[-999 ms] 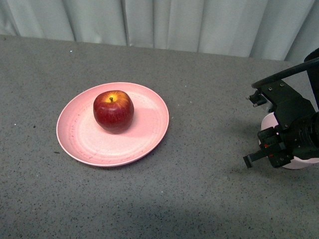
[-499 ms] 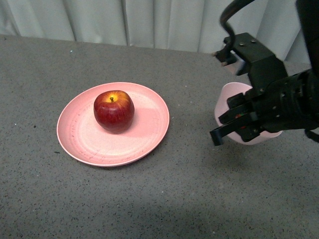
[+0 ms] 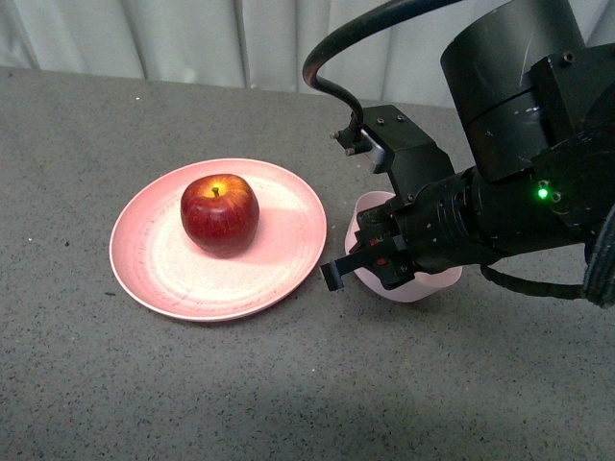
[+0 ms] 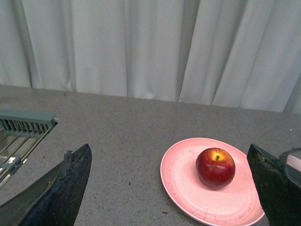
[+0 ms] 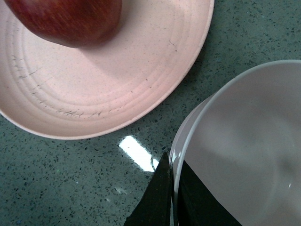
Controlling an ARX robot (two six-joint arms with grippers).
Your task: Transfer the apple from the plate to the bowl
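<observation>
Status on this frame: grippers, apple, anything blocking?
Right gripper shut on bowl rim, bowl close beside plate, not touching. Left gripper open, holding nothing. Apple on plate, untouched. No other objects in the way.

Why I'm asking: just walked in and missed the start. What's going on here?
The right gripper is clamped on the rim of the pale-pink bowl and has carried it in from the right over the last second, to just beside the salmon-pink plate. The dark-red apple sits on the plate, untouched. The left gripper hangs open, back from the plate, holding nothing.
</observation>
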